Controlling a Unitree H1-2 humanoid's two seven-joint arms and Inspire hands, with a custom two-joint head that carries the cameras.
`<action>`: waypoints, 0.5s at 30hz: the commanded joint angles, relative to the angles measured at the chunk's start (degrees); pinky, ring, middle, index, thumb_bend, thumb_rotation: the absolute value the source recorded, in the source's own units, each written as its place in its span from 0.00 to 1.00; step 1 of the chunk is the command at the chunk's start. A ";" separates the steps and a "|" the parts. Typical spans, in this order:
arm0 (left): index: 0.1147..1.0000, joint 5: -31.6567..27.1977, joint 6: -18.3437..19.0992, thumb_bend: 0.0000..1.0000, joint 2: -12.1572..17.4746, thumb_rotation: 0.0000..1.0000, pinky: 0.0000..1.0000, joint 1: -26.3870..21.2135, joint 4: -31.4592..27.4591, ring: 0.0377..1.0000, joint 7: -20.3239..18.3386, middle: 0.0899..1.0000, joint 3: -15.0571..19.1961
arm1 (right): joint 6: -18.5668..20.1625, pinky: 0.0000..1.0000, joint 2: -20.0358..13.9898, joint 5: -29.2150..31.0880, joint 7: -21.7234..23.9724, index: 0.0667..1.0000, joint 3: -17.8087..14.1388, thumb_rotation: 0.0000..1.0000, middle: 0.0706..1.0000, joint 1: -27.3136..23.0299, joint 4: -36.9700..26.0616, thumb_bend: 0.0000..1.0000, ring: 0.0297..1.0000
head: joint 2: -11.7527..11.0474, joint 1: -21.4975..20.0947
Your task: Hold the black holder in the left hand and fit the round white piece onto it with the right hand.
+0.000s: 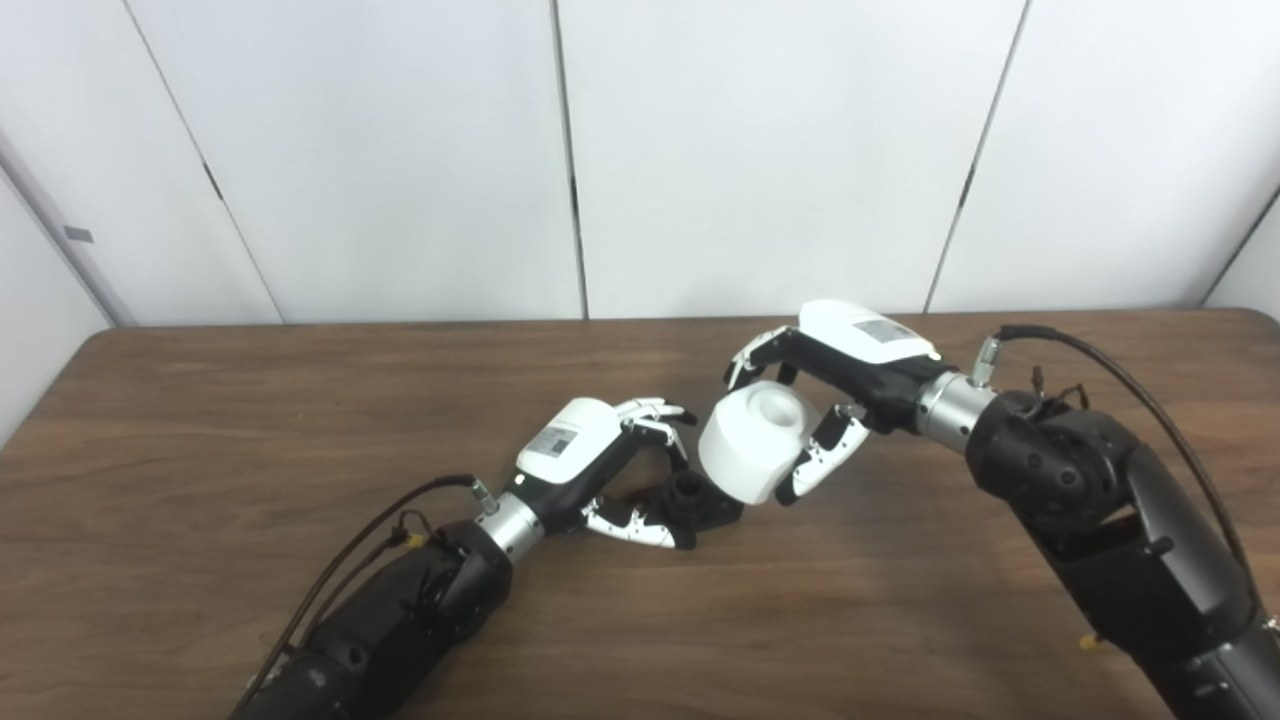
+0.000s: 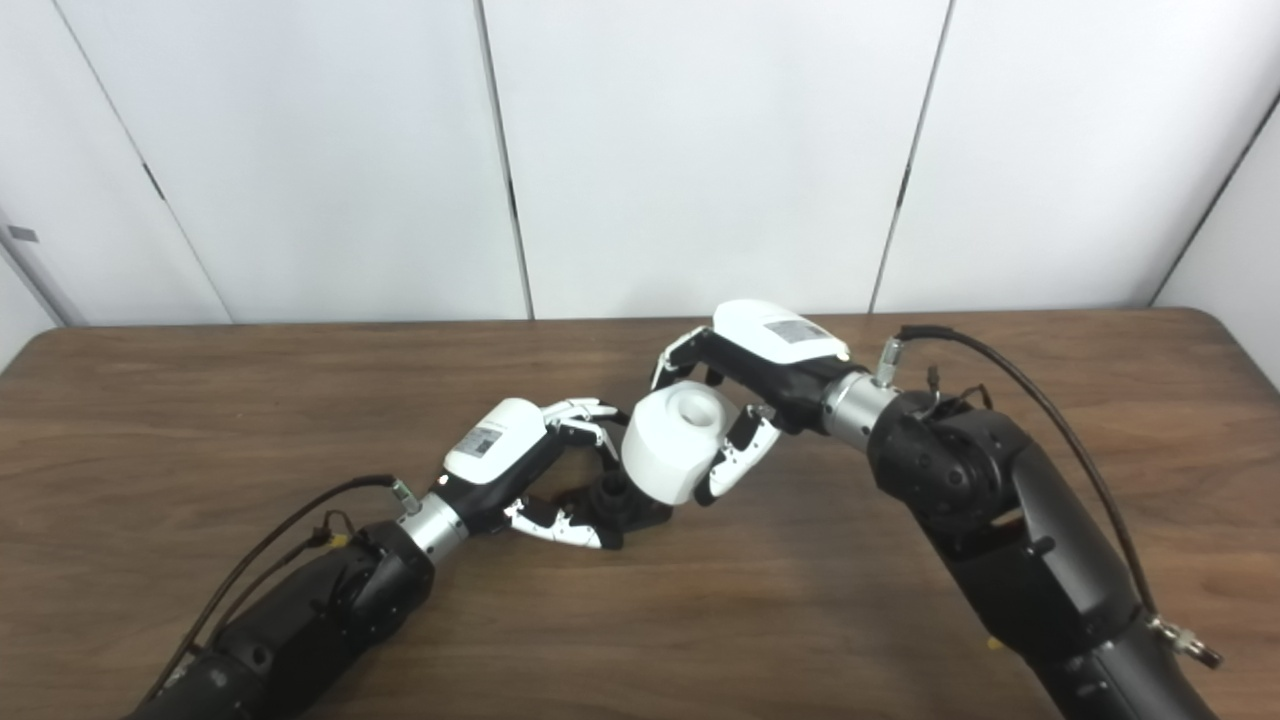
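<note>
Worktop: a dark brown wood-grain worktop (image 1: 200,420) set before plain white wall panels (image 1: 400,150).
Left hand: the black-and-white left hand (image 1: 600,465) lies low near the middle of the worktop, its fingers (image 1: 655,410) arched over the top and its thumb (image 1: 640,525) curled underneath, clasping the small black plastic holder.
Black holder: the small black plastic holder (image 1: 700,500) sits at the worktop surface between the left hand's thumb and fingers; a short round socket on it faces up. Whether its base touches the wood cannot be told.
Right hand: the black-and-white right hand (image 1: 830,395) reaches in from the right and is wrapped around the round white cylindrical piece, fingers (image 1: 755,350) over its far side and thumb (image 1: 820,460) on its near side.
White piece: the round white cylindrical piece (image 1: 750,440) is held tilted, its recessed end turned up and toward the right hand, its lower edge just beside and above the holder. It hides part of the holder, so contact between the two cannot be judged.
Arms: both dark forearms come in from the bottom edge, each with a black cable (image 1: 1150,400) looping along it.
</note>
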 commanded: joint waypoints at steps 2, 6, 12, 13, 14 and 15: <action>0.43 3.54 5.55 0.52 -1.00 0.08 0.71 3.60 3.55 0.86 -11.38 0.81 -3.17 | -1.57 0.63 0.74 0.26 -0.44 0.44 -0.50 0.14 0.73 -5.25 -2.14 0.52 0.75 | 0.05 0.04; 0.43 3.70 5.57 0.52 -1.10 0.08 0.72 3.66 3.61 0.85 -11.30 0.81 -3.07 | -1.00 0.62 1.43 -0.08 -0.39 0.44 -0.08 0.14 0.73 -5.61 -2.12 0.52 0.75 | 0.08 0.16; 0.43 3.80 5.96 0.52 -1.02 0.08 0.72 3.70 3.22 0.86 -11.93 0.81 -3.08 | -1.54 0.63 1.99 0.00 -0.83 0.44 0.28 0.14 0.73 -5.85 -1.26 0.52 0.76 | 0.24 0.38; 0.43 3.65 5.87 0.52 -1.07 0.08 0.72 3.75 3.26 0.86 -11.87 0.82 -3.00 | -1.68 0.63 2.17 -0.08 -1.02 0.44 0.36 0.14 0.73 -5.85 -1.03 0.52 0.75 | 0.32 0.36; 0.43 3.53 5.76 0.52 -1.11 0.08 0.73 3.80 3.31 0.86 -11.80 0.81 -2.92 | -1.72 0.63 2.32 -0.12 -1.15 0.44 0.40 0.14 0.73 -5.84 -0.86 0.52 0.75 | 0.37 0.32; 0.43 3.45 5.67 0.52 -1.14 0.08 0.73 3.83 3.36 0.86 -11.75 0.81 -2.85 | -1.76 0.63 2.43 -0.14 -1.23 0.44 0.41 0.14 0.73 -5.83 -0.74 0.52 0.75 | 0.37 0.32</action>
